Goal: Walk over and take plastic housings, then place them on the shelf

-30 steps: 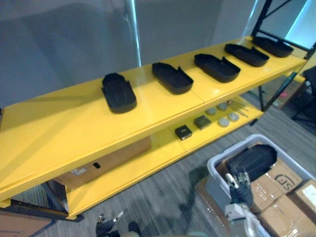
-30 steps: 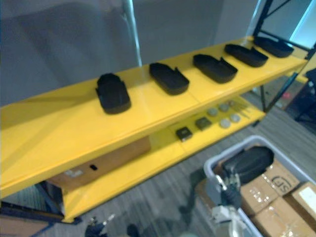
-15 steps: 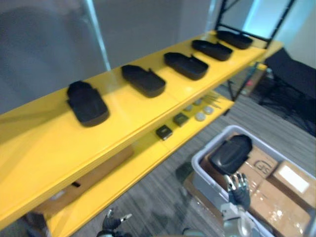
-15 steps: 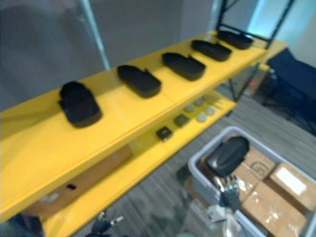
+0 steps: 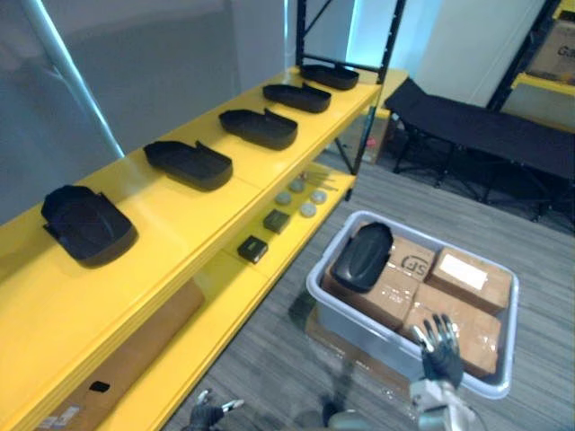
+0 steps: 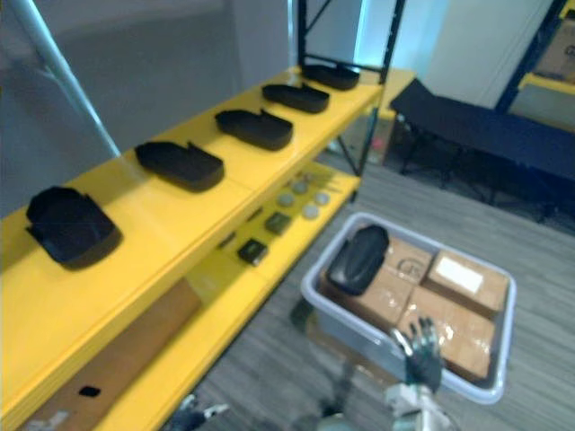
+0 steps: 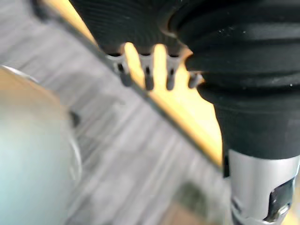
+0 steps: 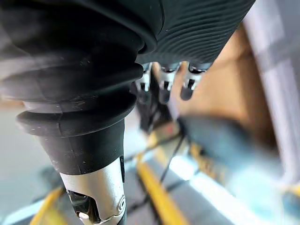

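- A black housing (image 5: 362,257) lies in the grey bin (image 5: 368,339), leaning on cardboard boxes (image 5: 460,280).
- The right hand (image 5: 440,350) hovers by the bin's near rim, its fingers (image 5: 429,332) straight and apart, holding nothing.
- The left hand (image 5: 212,415) hangs low over the floor (image 5: 278,359), fingers loosely apart, empty.
- Other housings (image 5: 189,163) sit in a row on the yellow shelf (image 5: 207,215), well apart from the bin.

A black plastic housing (image 5: 361,256) is lying in the grey bin (image 5: 355,328) atop cardboard boxes (image 5: 458,314). The right robot hand (image 5: 440,355), fingers spread, is hovering at the bin's near rim. Beside the bin, the yellow shelf (image 5: 148,208) is carrying five more housings (image 5: 191,163).
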